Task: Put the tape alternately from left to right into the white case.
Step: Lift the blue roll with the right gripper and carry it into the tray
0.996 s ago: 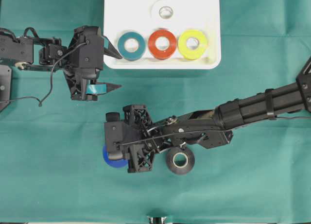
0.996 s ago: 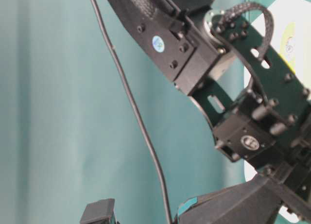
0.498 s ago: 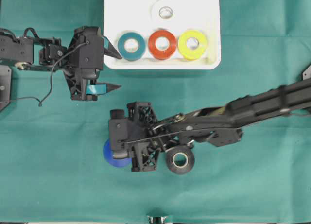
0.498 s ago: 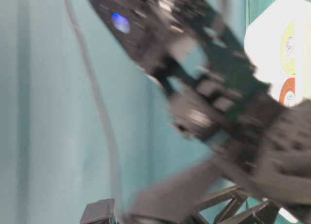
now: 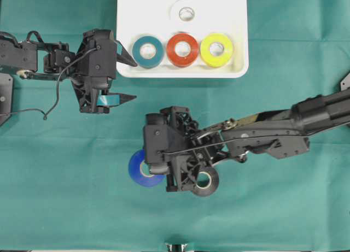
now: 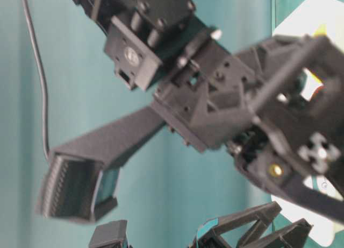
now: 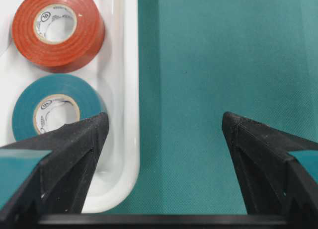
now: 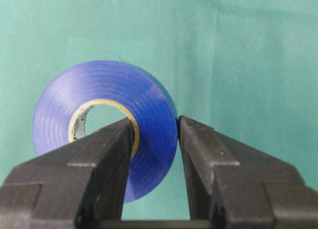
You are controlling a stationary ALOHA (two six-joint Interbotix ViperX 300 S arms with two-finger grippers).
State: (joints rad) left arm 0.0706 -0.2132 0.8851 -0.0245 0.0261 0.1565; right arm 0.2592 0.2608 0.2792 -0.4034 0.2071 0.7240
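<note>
Four rolls are sitting in the shallow white plastic case (image 5: 236, 11). The right pincer (image 8: 155, 134) is pinching the blue tape roll (image 8: 104, 119); the black roll (image 5: 208, 182) is waiting on the desk. The left pincer (image 7: 164, 134) is standing spread.

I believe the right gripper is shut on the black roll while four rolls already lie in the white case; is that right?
Not quite: the right gripper is shut on the blue roll, one finger through its core, as the right wrist view shows. The black roll lies on the cloth beside it, ungripped, in the overhead view. The rest stands: four rolls already lie in the white case.
</note>
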